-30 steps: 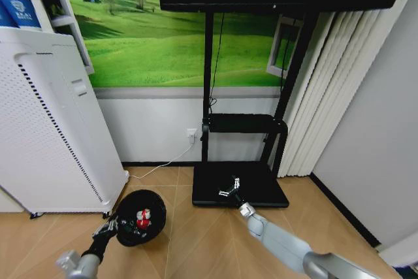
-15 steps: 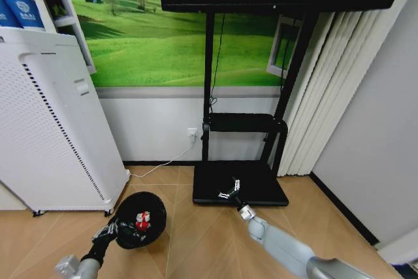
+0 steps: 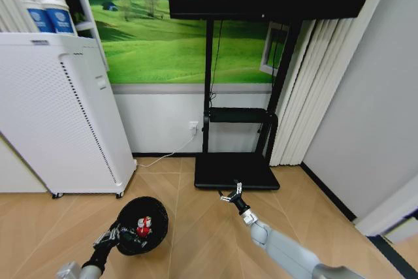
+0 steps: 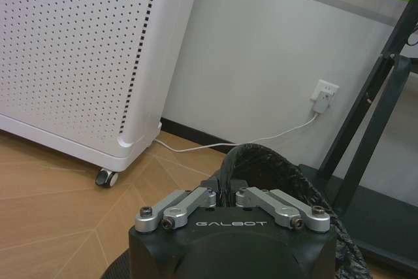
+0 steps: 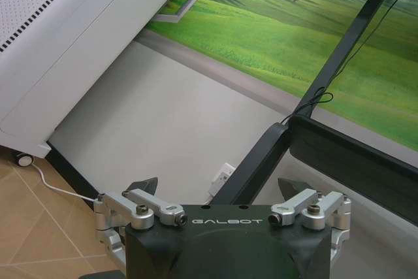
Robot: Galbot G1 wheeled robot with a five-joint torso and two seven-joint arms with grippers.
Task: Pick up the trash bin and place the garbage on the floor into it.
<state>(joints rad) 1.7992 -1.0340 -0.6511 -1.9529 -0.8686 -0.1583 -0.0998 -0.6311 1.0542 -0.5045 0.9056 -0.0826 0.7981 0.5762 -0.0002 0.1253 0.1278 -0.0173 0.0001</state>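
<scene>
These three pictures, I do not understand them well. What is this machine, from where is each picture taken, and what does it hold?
The machine is a wheeled robot with two arms, each ending in a gripper.

The wide picture comes from a camera on its head, looking down at the wooden floor. The other two come from cameras on its wrists, so each shows that arm's own gripper up close.

The left gripper is shut on the rim of the small black round trash bin with a black liner bag. The left wrist view shows the fingers pinched on that rim. Red and white litter pieces lie inside the bin.

The right gripper is open and holds nothing; it hangs above the floor near the black base plate of the screen stand.

A tall white perforated appliance on wheels stands by the wall.
</scene>
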